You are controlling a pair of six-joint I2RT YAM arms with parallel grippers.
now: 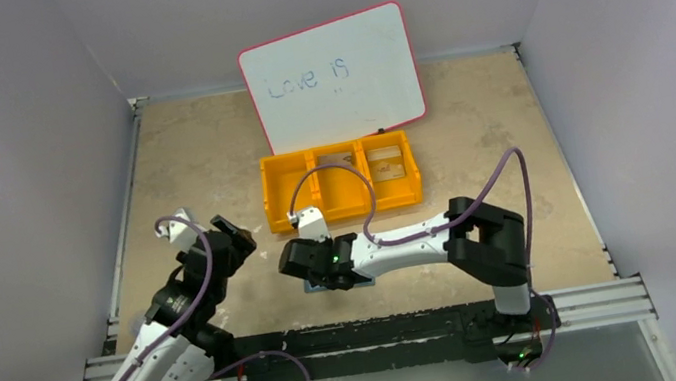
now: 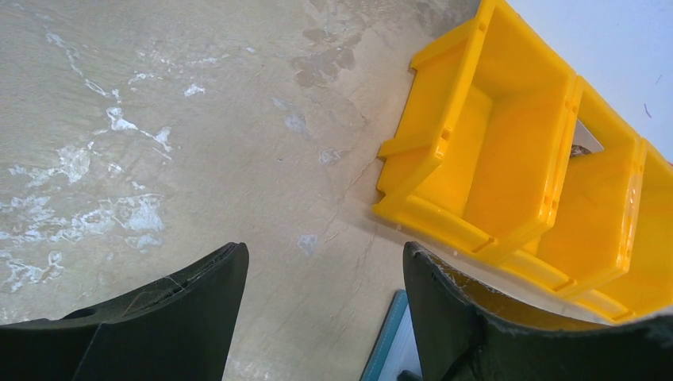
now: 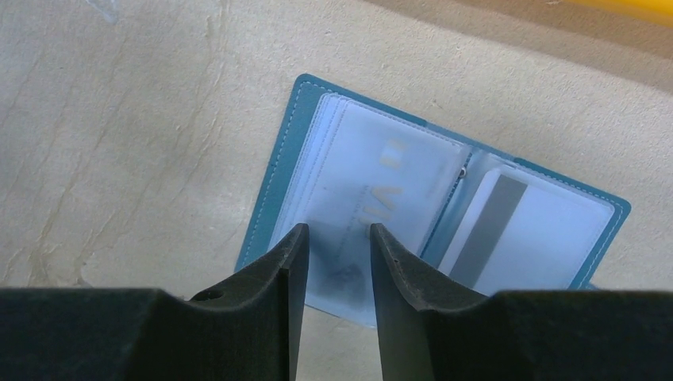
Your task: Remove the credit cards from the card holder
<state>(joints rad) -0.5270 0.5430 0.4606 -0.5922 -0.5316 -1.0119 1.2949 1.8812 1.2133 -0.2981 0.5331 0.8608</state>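
Right tool [image 3: 337,238], fingers narrowly apart, hovers over the card holder [image 3: 381,171], which lies open on the surface [image 3: 119,143] with credit cards [image 3: 520,230] in frosted sleeves. Overhead, the arm hides most of it. Left tool [image 2: 324,262] gapes wide and empty beside the orange bin [image 2: 444,151]. A whiteboard [image 1: 332,75] stands beyond.

Pink-rimmed whiteboard [image 1: 332,75] behind orange 3-compt bin [image 1: 396,198], beige table [image 1: 198,161]

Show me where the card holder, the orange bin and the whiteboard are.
card holder [image 3: 278,171]: right wrist view, teal cover edge
orange bin [image 1: 401,196]: top view, front wall
whiteboard [image 1: 333,80]: top view, white face
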